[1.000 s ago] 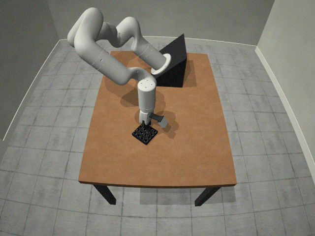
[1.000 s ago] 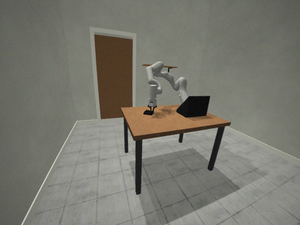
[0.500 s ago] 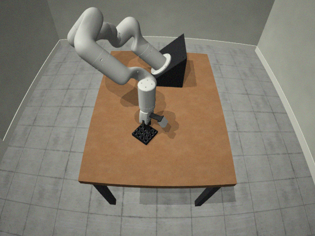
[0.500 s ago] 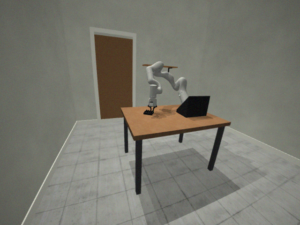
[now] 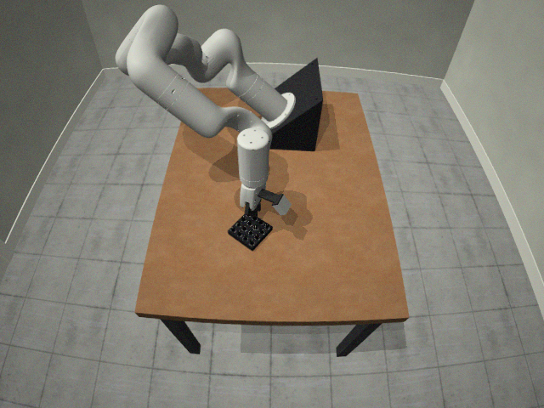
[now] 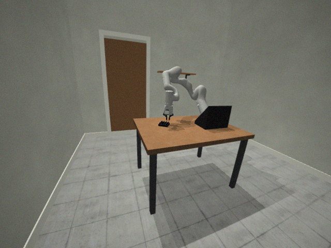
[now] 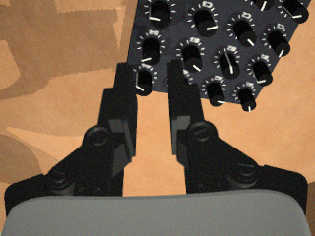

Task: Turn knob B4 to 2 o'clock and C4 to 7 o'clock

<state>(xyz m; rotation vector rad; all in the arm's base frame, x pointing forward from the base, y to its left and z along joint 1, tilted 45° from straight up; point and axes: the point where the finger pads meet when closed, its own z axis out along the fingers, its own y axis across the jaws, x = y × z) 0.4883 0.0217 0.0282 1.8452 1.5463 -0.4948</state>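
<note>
Top view: find the knob box (image 5: 252, 247) (image 6: 163, 125) (image 7: 178, 31) on the bench (image 5: 307, 272) (image 6: 186, 138) (image 7: 153, 162), left of mid-width in this view, nearer the left edge than the right, with one corner aimed at the near edge and well apart from it. Sits flat, as far as visible.

End effector (image 5: 252, 212) (image 6: 167, 119) (image 7: 151, 82): set narrow, a slim gap left between fingertips, gripping nothing. Hangs just above the box in exterior view, by the corner facing away from the bench's near edge.

Wrist view: take knob B4 (image 7: 149, 50) as second from the rear in the outer column, knob C4 (image 7: 159, 11) as next toward the front (inferred from layout; lettering too blurred for certainty). Judge B4 near 2 o'clock already, C4 around 3, well off 7. Treat both as estimates, given the slant of the view.

Step in hand, by judgement: between knobs, B4 probably done, C4 remaining. Next: confirm B4, shift over C4, align with its top, widen enough for clearance, lower, close, then turn counter-clockwise through 12 to 7, never across the gap at 6. May need a regrip. Watch for brushing B4 or C3, or dragging the box.

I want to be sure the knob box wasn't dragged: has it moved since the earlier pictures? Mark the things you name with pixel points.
No. In the top view the knob box (image 5: 250, 228) (image 6: 163, 124) (image 7: 179, 34) sits at the same spot relative to the table's edges.
</note>
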